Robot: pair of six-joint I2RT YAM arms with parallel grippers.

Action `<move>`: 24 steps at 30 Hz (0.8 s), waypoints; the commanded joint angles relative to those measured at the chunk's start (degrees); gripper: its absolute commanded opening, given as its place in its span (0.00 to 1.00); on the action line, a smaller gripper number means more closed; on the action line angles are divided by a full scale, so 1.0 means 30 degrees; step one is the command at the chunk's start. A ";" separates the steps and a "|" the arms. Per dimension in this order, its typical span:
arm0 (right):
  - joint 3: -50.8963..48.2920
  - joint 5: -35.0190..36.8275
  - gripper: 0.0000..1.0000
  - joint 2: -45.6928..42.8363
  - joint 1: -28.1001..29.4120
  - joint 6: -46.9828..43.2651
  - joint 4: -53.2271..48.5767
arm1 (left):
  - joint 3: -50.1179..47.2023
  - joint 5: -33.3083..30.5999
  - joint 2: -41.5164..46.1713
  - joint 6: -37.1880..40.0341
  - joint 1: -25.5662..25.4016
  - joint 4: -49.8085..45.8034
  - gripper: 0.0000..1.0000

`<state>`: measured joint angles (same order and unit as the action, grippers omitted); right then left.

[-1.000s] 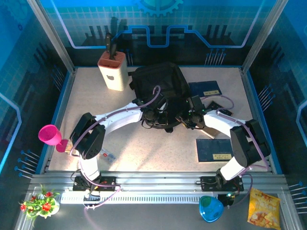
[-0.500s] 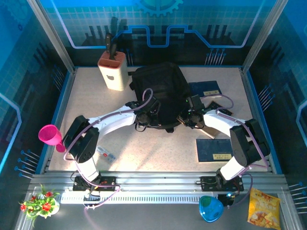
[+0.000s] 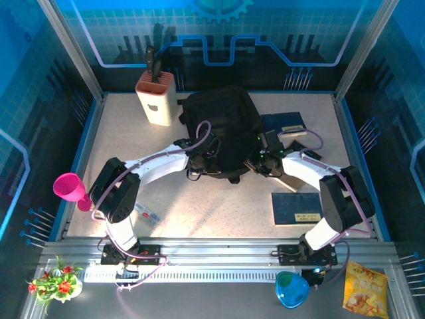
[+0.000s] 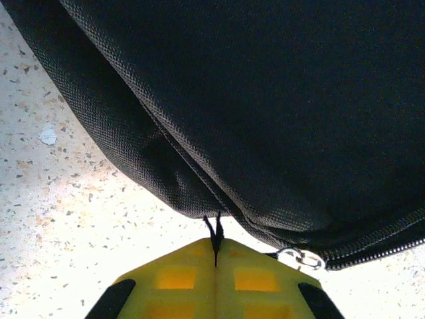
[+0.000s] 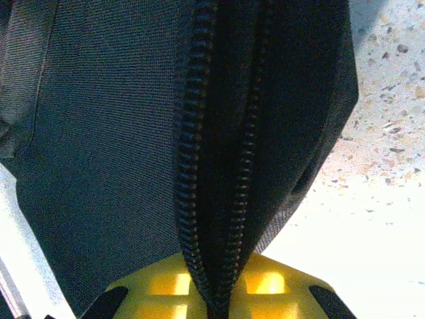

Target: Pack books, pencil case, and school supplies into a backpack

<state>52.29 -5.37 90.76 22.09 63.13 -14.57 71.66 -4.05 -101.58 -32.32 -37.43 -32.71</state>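
Note:
The black backpack (image 3: 222,119) lies at the back middle of the table. My left gripper (image 3: 199,161) is at its near left edge, its yellow fingers (image 4: 172,279) shut on a thin black pull cord (image 4: 214,229) of the backpack (image 4: 265,100), beside a metal ring (image 4: 299,259). At the near right edge my right gripper (image 3: 255,163) is shut on the zipper edge (image 5: 212,199) of the backpack (image 5: 99,133), the two rows of teeth running between its fingers. One dark blue book (image 3: 284,123) lies right of the backpack, another (image 3: 297,208) at the front right.
A cream knife block (image 3: 157,98) stands at the back left next to the backpack. A small flat packet (image 3: 147,214) lies near the left arm's base. A pink cup (image 3: 68,186) sits at the table's left edge. A pale flat item (image 3: 293,133) lies on the far book.
The right gripper has closed on the backpack's zipper edge. The left gripper shifted left along the backpack's near edge and stayed shut.

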 commanded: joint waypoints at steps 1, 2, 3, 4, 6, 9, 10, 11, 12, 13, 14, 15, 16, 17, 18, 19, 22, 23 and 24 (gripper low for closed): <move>0.0177 0.0454 0.25 -0.0620 -0.0539 -0.0443 -0.0376 | 0.0153 -0.0437 0.0570 0.0875 0.0421 -0.1119 0.00; 0.0149 -0.0082 0.33 -0.0609 -0.0529 -0.0273 -0.0374 | 0.0036 0.0143 0.0870 0.0945 0.0359 -0.0599 0.00; 0.0122 -0.0728 0.39 -0.0607 -0.0511 -0.0055 -0.0333 | -0.0019 0.0860 0.1176 0.1054 0.0279 -0.0032 0.00; 0.0118 -0.1277 0.45 -0.0659 -0.0429 0.0271 -0.0430 | 0.0046 0.1532 0.1403 0.1109 0.0168 0.0308 0.00; 0.0096 -0.1862 0.53 -0.1012 -0.0110 0.1006 -0.0829 | 0.0321 0.2419 0.1668 0.1260 -0.0083 0.0737 0.00; 0.0059 -0.2067 0.61 -0.1638 0.0548 0.2337 -0.1178 | 0.0659 0.3259 0.1895 0.1639 -0.0556 0.1200 0.00; 0.0085 -0.2218 0.63 -0.1738 0.0737 0.2840 -0.1179 | 0.0776 0.3404 0.1925 0.1756 -0.0671 0.1286 0.00; 0.0116 -0.2374 0.64 -0.1749 0.0863 0.3259 -0.1157 | 0.0827 0.3471 0.1926 0.1844 -0.0779 0.1344 0.00; 0.0161 -0.2535 0.64 -0.1697 0.0991 0.3749 -0.1177 | 0.0869 0.3495 0.1926 0.1916 -0.0857 0.1352 0.00; 0.0211 -0.2639 0.64 -0.1573 0.1084 0.4142 -0.1175 | 0.0884 0.3519 0.1926 0.1924 -0.0905 0.1352 0.00; 0.0328 -0.2680 0.64 -0.1425 0.1190 0.4466 -0.1211 | 0.0835 0.3519 0.1952 0.1884 -0.0916 0.1352 0.00; 0.0472 -0.2722 0.63 -0.1206 0.1291 0.4841 -0.1359 | 0.0760 0.3556 0.1998 0.1851 -0.0927 0.1382 0.00; 0.0610 -0.2892 0.63 -0.0976 0.1375 0.5202 -0.1391 | 0.0625 0.3578 0.2083 0.1850 -0.0937 0.1458 0.00; 0.0748 -0.3021 0.62 -0.0683 0.1502 0.5395 -0.1384 | 0.0452 0.3582 0.2179 0.1818 -0.0940 0.1580 0.00; 0.1021 -0.3088 0.62 -0.0381 0.1656 0.5593 -0.1588 | 0.0254 0.3604 0.2292 0.1779 -0.0945 0.1691 0.00; 0.1289 -0.3075 0.61 -0.0043 0.1812 0.5814 -0.1758 | 0.0074 0.3635 0.2401 0.1707 -0.0969 0.1760 0.00; 0.1851 -0.3093 0.59 0.0798 0.2111 0.6080 -0.1765 | -0.0478 0.3804 0.2669 0.1588 -0.0957 0.1965 0.00; 0.2000 -0.3068 0.58 0.1058 0.2166 0.6159 -0.1780 | -0.0641 0.3890 0.2757 0.1566 -0.0991 0.2025 0.00; 0.2193 -0.3068 0.58 0.1351 0.2211 0.6191 -0.1822 | -0.0824 0.3928 0.2873 0.1516 -0.0976 0.2095 0.00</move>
<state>56.62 -13.63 92.73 27.77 79.13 -18.28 70.76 5.04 -95.53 -28.12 -39.92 -27.49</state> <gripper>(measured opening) 0.582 0.050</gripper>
